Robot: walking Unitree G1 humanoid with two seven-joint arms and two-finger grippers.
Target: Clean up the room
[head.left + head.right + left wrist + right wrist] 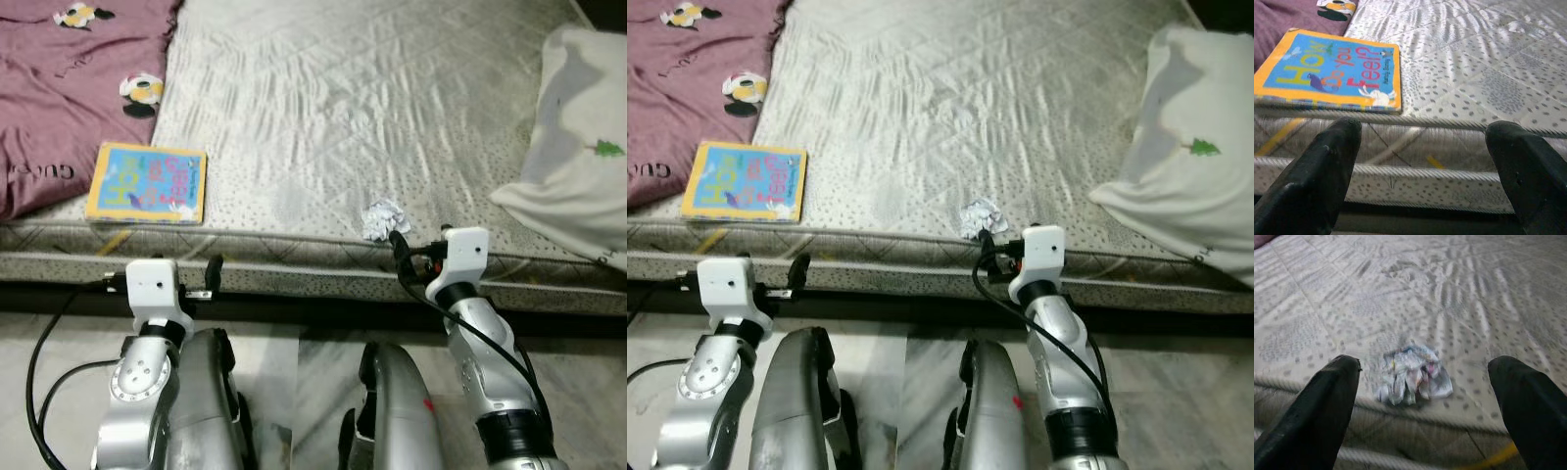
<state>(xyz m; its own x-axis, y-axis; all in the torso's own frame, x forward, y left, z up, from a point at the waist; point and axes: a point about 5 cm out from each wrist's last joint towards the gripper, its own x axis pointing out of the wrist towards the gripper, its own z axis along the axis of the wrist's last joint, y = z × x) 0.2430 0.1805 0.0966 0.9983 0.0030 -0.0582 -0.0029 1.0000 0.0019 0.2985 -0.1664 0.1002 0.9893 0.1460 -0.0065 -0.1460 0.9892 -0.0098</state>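
A crumpled wad of paper [384, 217] lies on the grey quilted mattress [323, 108], close to its front edge. My right gripper [396, 238] is held just in front of the wad, at the mattress edge. In the right wrist view it stands open, its fingers [1327, 406] wide to either side of the wad [1413, 374] and not touching it. A blue and yellow picture book [147, 183] lies flat near the front left corner. My left gripper [214, 274] hangs open and empty below the mattress edge, in front of the book [1332, 71].
A maroon blanket [69, 88] with cartoon mouse faces covers the mattress's left side, behind the book. A white pillow [578, 137] with a small green tree print rests at the right edge. A pale marble floor [284, 382] runs between me and the low bed.
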